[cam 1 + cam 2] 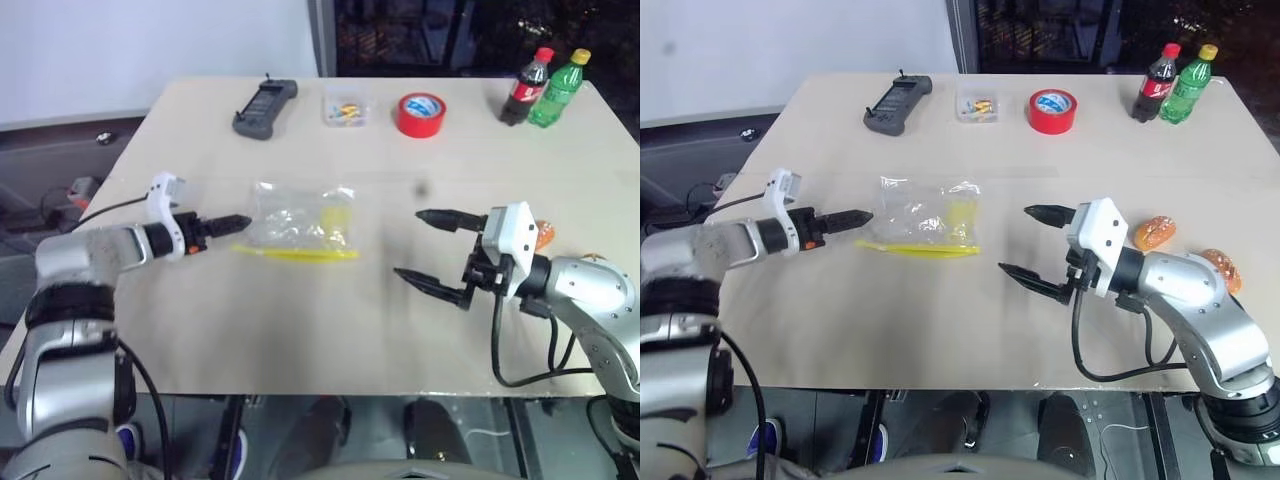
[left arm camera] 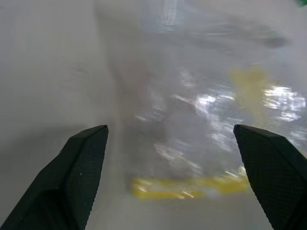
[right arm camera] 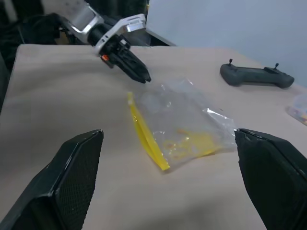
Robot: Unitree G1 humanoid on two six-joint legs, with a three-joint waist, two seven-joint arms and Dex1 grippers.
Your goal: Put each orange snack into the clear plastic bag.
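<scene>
Right pincer [image 1: 1035, 243]: nearest item; fingers wide apart, nothing between them; hangs above the desk [image 1: 940, 330] to the right of the clear plastic bag [image 1: 925, 222], pointing towards it.
Left pincer [image 1: 845, 217]: fingertips just beside the bag's left edge; in the left wrist view its two fingers stand apart with the bag between and beyond them; no contact that I can confirm.
Bag: lies flat near the desk centre, yellow seal strip [image 1: 918, 248] along its near edge; seal appears shut, though hard to judge.
Orange snacks: one [image 1: 1154, 232] right of the bag, beyond the right wrist; the other [image 1: 1223, 266] farther right, partly cut off by the right forearm. Both on the desk, outside the bag.
Progress: nothing bagged; bag to be gripped and opened, then both snacks loaded.
Far of the bag: black controller [image 1: 897, 103], small clear box [image 1: 978, 105], red tape roll [image 1: 1052, 110], two bottles [image 1: 1170, 84].
Unclear: yellow patch inside the bag; box contents.
</scene>
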